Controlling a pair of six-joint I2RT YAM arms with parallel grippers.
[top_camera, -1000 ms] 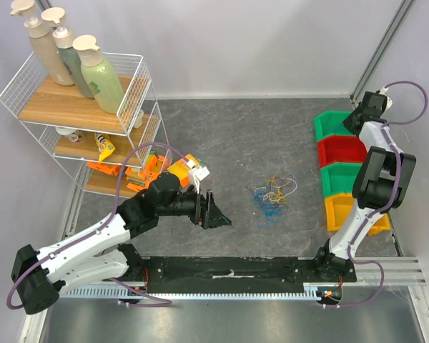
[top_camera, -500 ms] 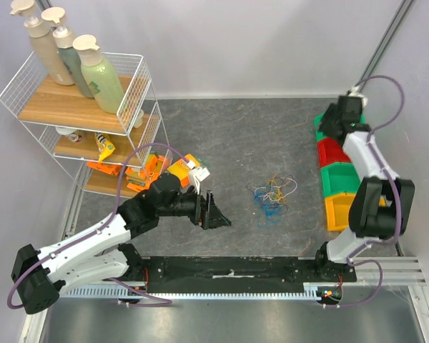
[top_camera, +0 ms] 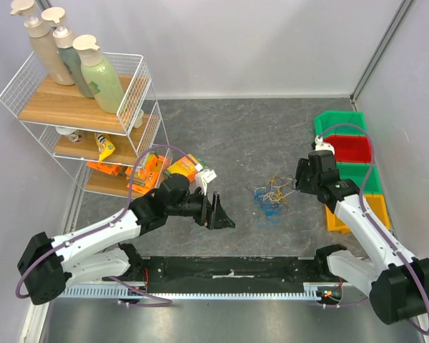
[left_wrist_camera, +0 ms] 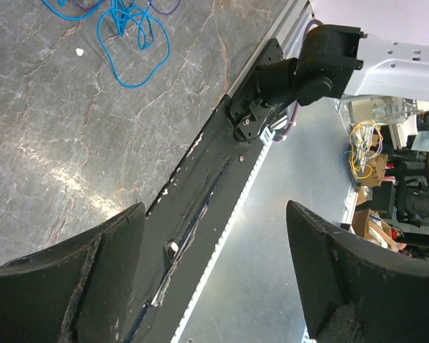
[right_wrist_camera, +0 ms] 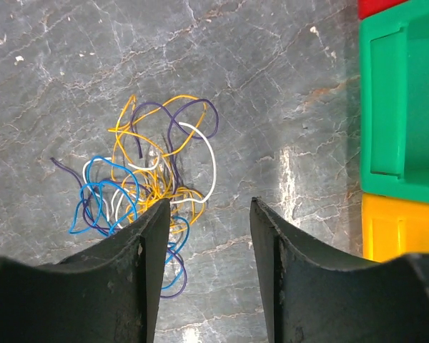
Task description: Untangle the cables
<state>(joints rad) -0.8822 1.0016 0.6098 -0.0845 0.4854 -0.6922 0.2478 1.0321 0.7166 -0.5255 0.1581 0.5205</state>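
The right gripper had its black fingers spread, just at 3 o'clock of the tangle of thin blue, orange, white and purple cables on the grey marbled table. The left gripper, also spread, was at the tangle's 9 o'clock, apart from it.

Grey marbled bench. Tangle of cables lies loose mid-bench: blue, orange, purple and white strands. Row of bins along the right edge: green, red, green, yellow. Wire rack at the left edge, orange packet just beside it.
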